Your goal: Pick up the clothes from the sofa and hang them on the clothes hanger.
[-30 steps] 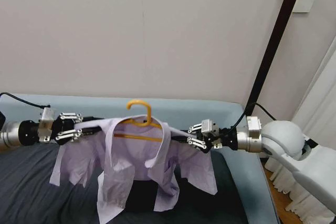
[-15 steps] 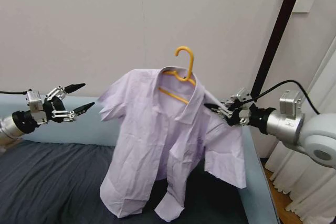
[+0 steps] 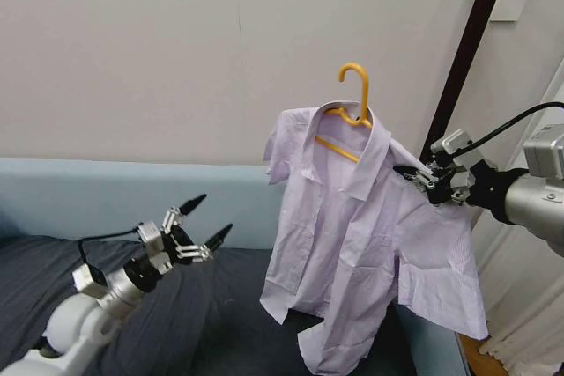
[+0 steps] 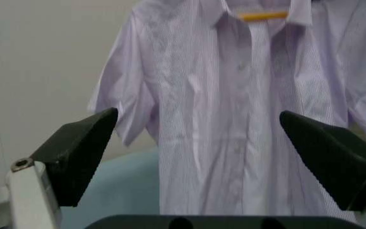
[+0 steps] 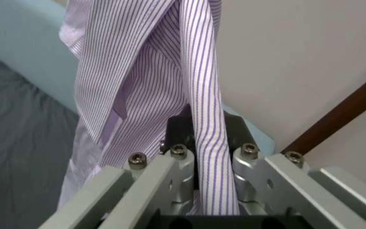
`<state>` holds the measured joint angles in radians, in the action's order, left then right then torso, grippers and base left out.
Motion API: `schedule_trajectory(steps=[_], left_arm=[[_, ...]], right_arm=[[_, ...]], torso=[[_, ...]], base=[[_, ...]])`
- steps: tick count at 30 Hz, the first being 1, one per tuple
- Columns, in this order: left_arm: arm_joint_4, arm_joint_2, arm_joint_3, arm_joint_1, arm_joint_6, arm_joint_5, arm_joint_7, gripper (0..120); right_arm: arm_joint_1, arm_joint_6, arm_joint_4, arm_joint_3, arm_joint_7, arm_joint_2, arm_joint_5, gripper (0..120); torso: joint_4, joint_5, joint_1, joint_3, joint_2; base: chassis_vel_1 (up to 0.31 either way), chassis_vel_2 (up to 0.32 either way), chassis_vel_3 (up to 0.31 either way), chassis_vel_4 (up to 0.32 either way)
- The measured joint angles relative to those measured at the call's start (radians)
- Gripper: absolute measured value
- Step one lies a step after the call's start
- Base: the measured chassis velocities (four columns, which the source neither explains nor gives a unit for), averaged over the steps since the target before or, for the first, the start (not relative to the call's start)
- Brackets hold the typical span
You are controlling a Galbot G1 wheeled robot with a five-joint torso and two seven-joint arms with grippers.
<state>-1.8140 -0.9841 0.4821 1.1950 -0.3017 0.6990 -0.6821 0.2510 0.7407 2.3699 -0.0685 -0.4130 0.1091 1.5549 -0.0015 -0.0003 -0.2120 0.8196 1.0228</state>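
**Head view.** We see the lilac striped shirt (image 3: 352,244) right of centre, draped over a yellow hanger (image 3: 354,94) whose hook stands free against the pale wall (image 3: 176,41). The right gripper (image 3: 421,175) enters from the right edge at mid-height. It pinches the shirt's cloth at the shoulder, just beside the collar. The hem hangs low in front of the dark seat cushion (image 3: 238,332) at the bottom of the frame; we cannot tell whether the two touch. The pale blue sofa back (image 3: 88,191) crosses the left half of the frame. A dark pole (image 3: 463,50) slants toward the upper right corner, behind the right gripper. The left gripper (image 3: 198,222) sits in the lower left, well apart from the shirt, with its fingers spread and its tips aimed toward the upper right.

**Left wrist view.** We find two black fingertips (image 4: 75,152) wide apart, one at the lower left and one at the lower right. The shirt hangs in the middle beyond them, apart from both. The hanger's bar shows as a yellow strip under the collar at the top edge.

**Right wrist view.** The metal fingers (image 5: 170,167) at bottom centre are pressed together on a fold of the striped cloth. The cloth rises from them to the top of the frame.
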Motion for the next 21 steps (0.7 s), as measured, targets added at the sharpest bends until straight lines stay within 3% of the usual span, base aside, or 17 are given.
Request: schedule_trajectory(steps=[4, 5, 10, 17, 21], left_arm=[[0.059, -0.137, -0.02, 0.071, -0.063, -0.151, 0.006, 100], [0.059, -0.137, -0.02, 0.071, -0.063, -0.151, 0.006, 100], [0.073, -0.271, -0.027, 0.138, -0.107, -0.21, 0.072, 100], [0.025, -0.343, -0.009, 0.16, -0.107, -0.23, 0.164, 100], [0.013, -0.361, -0.009, 0.173, -0.104, -0.258, 0.218, 100]], right_arm=[[-0.071, -0.003, -0.009, 0.012, -0.071, 0.001, 0.086, 4], [-0.071, -0.003, -0.009, 0.012, -0.071, 0.001, 0.086, 4], [-0.096, -0.005, -0.067, 0.01, -0.104, -0.026, 0.087, 4], [-0.053, -0.008, -0.166, 0.016, -0.12, -0.024, -0.022, 4], [-0.046, -0.012, -0.309, 0.04, -0.22, 0.036, -0.079, 4]], torso=[[0.0004, -0.0001, 0.0, 0.0, 0.0], [0.0004, -0.0001, 0.0, 0.0, 0.0], [0.0002, -0.0001, 0.0, 0.0, 0.0], [0.0, -0.0001, 0.0, 0.0, 0.0], [0.0003, 0.0001, 0.0, 0.0, 0.0]], base=[[0.0, 0.0, 0.0, 0.0], [0.0, 0.0, 0.0, 0.0], [0.0, 0.0, 0.0, 0.0], [0.0, 0.0, 0.0, 0.0], [0.0, 0.0, 0.0, 0.0]])
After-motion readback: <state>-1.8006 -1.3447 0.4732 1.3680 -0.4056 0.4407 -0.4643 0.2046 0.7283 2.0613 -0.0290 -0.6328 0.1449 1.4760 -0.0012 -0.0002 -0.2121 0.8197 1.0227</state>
